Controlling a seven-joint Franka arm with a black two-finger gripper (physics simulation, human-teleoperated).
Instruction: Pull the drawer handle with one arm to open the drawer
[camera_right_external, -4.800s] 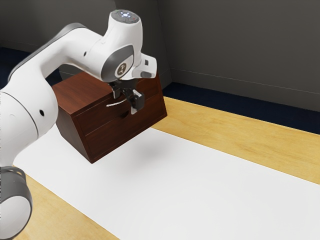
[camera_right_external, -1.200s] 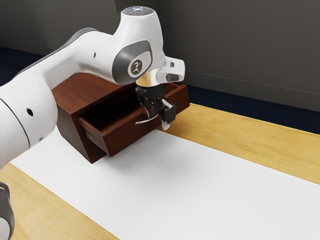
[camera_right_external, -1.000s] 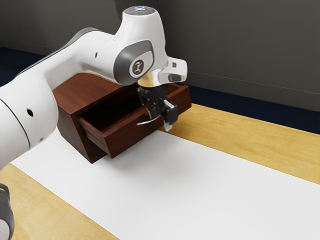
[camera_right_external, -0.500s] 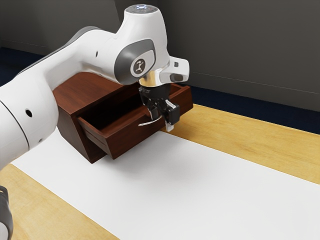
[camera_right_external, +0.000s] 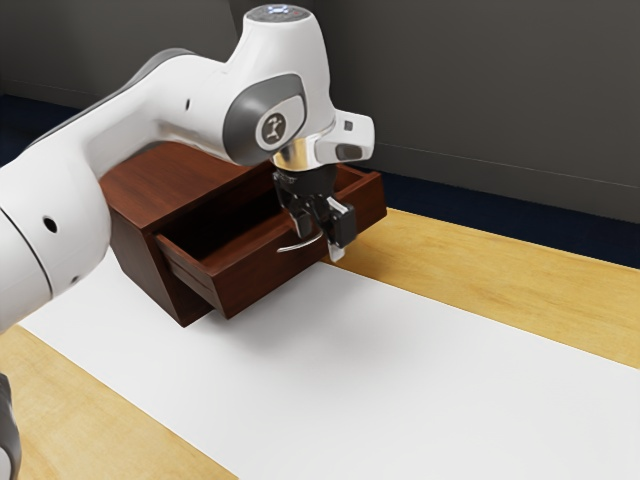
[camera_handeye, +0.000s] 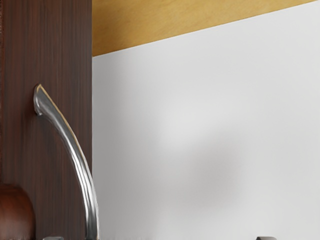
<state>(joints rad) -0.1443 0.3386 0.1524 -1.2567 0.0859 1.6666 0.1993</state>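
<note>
The dark wooden cabinet (camera_right_external: 150, 190) stands at the back of the white mat, toward the exterior view's left. Its upper drawer (camera_right_external: 265, 262) is pulled well out and the hollow inside shows. A curved metal handle (camera_right_external: 296, 243) sticks out from the drawer front. My black gripper (camera_right_external: 326, 232) hangs at that handle, open, its fingers wide apart. In the wrist view the handle (camera_handeye: 75, 155) runs along the drawer front (camera_handeye: 45, 60) close to one fingertip (camera_handeye: 52, 238), with a wide gap to the other.
A white mat (camera_right_external: 350, 370) covers the middle of the light wooden table (camera_right_external: 500, 270). A dark wall and dark blue floor lie behind. The lower drawer front below the open one is flush with the cabinet.
Since 4.8 s ago the upper drawer has slid out from shut to wide open. Over the last second it crept a little further out, and my hand has lifted slightly.
</note>
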